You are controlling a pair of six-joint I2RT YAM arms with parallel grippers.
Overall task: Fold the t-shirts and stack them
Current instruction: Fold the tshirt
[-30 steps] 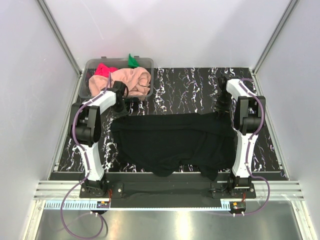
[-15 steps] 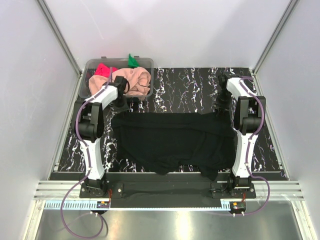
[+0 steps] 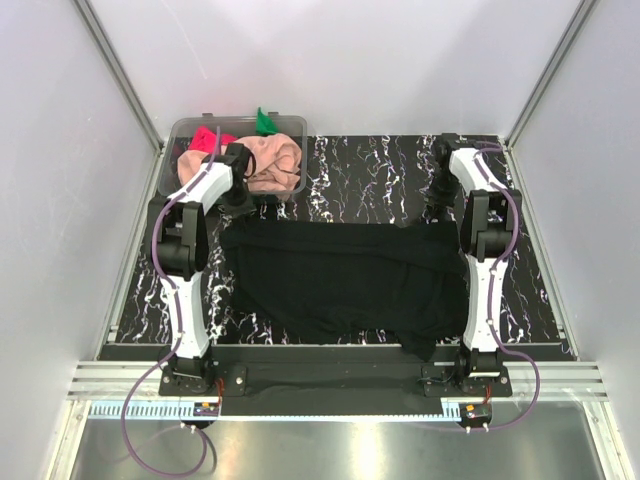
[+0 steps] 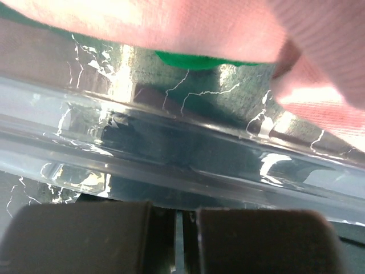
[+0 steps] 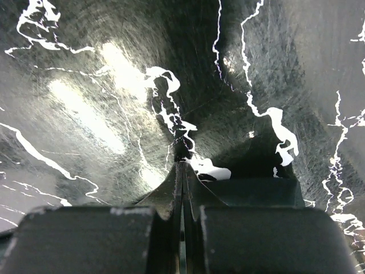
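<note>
Right gripper (image 5: 183, 210) clamps the far edge of the black t-shirt (image 3: 340, 280); left gripper (image 4: 179, 216) is closed beside the tub (image 3: 292, 126), its hold unclear. Shirt lies spread on the table (image 3: 370, 180), long axis left-right.

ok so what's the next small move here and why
Probably lower and open both: the black t-shirt lies spread on the table, far corners pinched by the left gripper and right gripper, and the left is nearly against the clear tub.

tub (image 4: 171, 154) wall blocks left gripper (image 4: 183, 214) (just ahead), open tabletop (image 3: 370, 175) between arms
</note>
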